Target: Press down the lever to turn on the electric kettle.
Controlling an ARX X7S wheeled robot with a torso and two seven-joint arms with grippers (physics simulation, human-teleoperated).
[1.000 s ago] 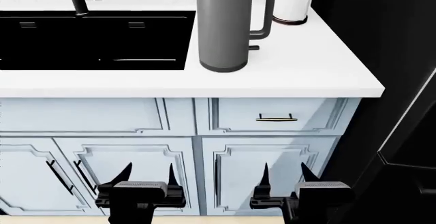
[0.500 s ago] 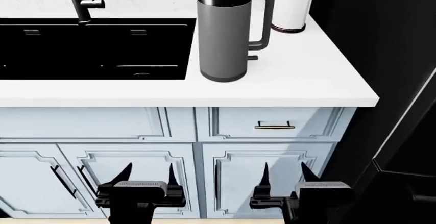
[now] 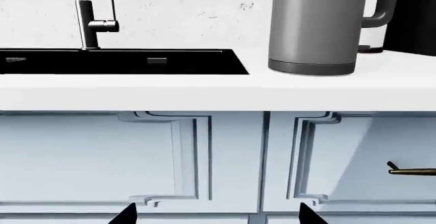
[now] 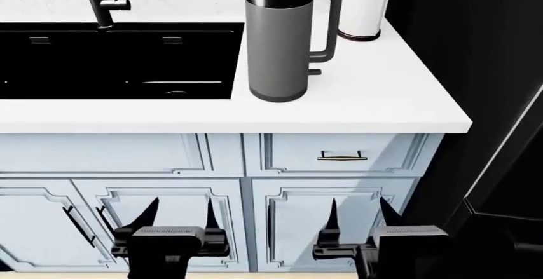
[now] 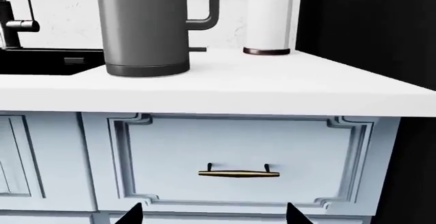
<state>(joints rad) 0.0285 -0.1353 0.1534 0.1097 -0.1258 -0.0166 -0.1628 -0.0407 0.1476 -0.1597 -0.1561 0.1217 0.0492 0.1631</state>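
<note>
Both end effectors, L (image 4: pixel 178 212) & R (image 4: pixel 358 210), open below counter; kettle (image 4: pixel 278 40) lever (image 4: pixel 315 72) untouched

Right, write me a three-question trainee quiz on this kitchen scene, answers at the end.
1. True or false: the kettle stands inside the sink.
2. Which thing stands behind the kettle, towards the wall? A) white roll B) mug C) pan
3. In the head view, are the left end effector and right end effector above or below the counter, and how do their jaws stand?

Key: 1 false, it stands on the counter beside the sink. 2 A, the white roll. 3 Below it, in front of the cabinet doors, both open and holding nothing.
</note>
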